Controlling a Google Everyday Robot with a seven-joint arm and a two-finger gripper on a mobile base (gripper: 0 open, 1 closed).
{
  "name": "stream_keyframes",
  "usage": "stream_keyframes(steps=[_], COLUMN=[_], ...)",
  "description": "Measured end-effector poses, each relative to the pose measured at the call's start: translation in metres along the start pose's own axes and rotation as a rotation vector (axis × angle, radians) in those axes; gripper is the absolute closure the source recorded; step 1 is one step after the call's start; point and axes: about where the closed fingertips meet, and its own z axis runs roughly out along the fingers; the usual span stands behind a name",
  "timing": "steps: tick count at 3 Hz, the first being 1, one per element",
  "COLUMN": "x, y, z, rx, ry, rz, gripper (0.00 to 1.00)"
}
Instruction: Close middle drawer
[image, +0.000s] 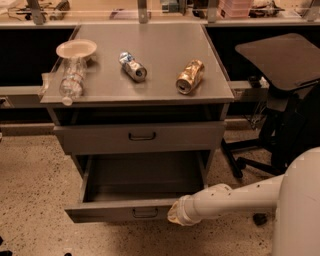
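The middle drawer (135, 182) is a grey metal tray pulled far out of the cabinet. Its flat front (100, 212) carries a small dark loop handle (145, 213). The top drawer (140, 136) above it is shut. The lowest drawer is hidden under the open one. My white arm (235, 197) reaches in from the lower right. My gripper (173, 216) is at the right end of the middle drawer's front, just right of the handle, and seems to touch the front.
On the cabinet top (155, 80) lie a clear plastic bottle (71, 82), a paper bowl (76, 48), a blue-silver can (133, 66) and a gold can (190, 77). A black office chair (280, 100) stands close on the right. My white body (300, 210) fills the lower right.
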Motion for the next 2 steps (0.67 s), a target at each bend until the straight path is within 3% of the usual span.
stream_keyframes(steps=[2], x=[-0.0017], y=[-0.0073], z=[-0.0004], rx=[-0.019], ry=[0.007], rz=[-0.009], gripper=[1.0])
